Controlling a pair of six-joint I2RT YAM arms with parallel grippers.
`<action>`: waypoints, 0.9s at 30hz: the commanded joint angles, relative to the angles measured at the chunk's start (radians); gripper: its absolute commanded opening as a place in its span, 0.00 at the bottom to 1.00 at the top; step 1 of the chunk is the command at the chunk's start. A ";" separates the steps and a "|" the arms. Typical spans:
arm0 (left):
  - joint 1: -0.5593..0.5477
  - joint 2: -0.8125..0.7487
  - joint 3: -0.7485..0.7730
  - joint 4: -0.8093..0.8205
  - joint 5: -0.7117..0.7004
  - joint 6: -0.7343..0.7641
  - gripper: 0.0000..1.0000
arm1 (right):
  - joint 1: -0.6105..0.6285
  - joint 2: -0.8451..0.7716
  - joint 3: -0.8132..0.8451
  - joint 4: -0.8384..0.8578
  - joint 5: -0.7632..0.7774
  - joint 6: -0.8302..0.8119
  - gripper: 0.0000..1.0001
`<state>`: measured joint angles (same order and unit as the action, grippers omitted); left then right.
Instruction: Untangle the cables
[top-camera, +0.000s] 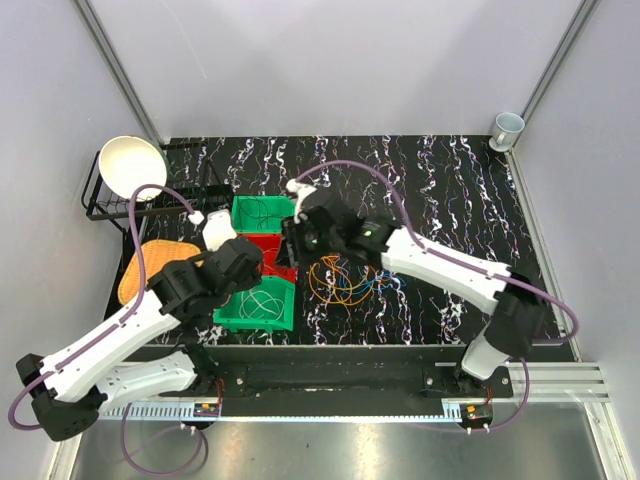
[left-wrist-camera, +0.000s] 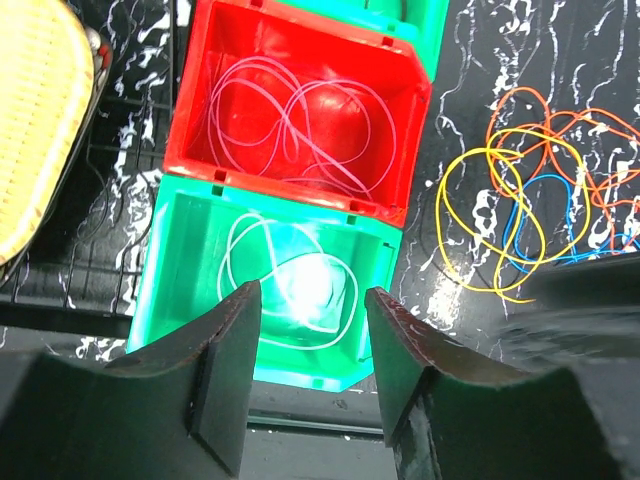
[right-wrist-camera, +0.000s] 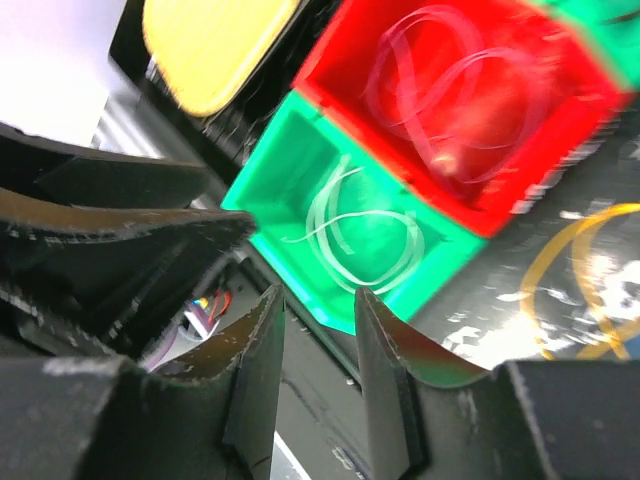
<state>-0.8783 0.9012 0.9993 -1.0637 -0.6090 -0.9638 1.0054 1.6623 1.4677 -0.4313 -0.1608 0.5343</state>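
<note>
- Hovering over a green bin (left-wrist-camera: 170, 260), the left pincer (left-wrist-camera: 310, 300) gaped wide, with nothing between its 2 fingers.
- 1 pale coil (left-wrist-camera: 290, 275) lay inside that bin, just beyond the fingertips; a red bin (left-wrist-camera: 398, 145) touching its far side held another coil (left-wrist-camera: 300, 120).
- The tangled cables (left-wrist-camera: 530, 200), orange, yellow and blue, lay loose on the tabletop (left-wrist-camera: 470, 60) to the right of the left pincer, beside both bins.
- The right pincer (right-wrist-camera: 318, 300) also stood parted and empty, with the same green bin beyond its tips.
</note>
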 joint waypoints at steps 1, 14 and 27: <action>0.001 0.027 0.064 0.060 0.009 0.060 0.50 | -0.074 -0.117 -0.058 -0.032 0.099 -0.027 0.41; -0.070 0.183 0.101 0.307 0.092 0.233 0.84 | -0.231 -0.335 -0.293 -0.092 0.520 0.096 1.00; -0.068 0.317 0.082 0.518 0.144 0.312 0.89 | -0.231 -0.703 -0.763 0.325 0.771 -0.023 1.00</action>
<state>-0.9447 1.1866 1.0607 -0.6582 -0.4885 -0.6975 0.7757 1.0447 0.7784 -0.3119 0.5678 0.6037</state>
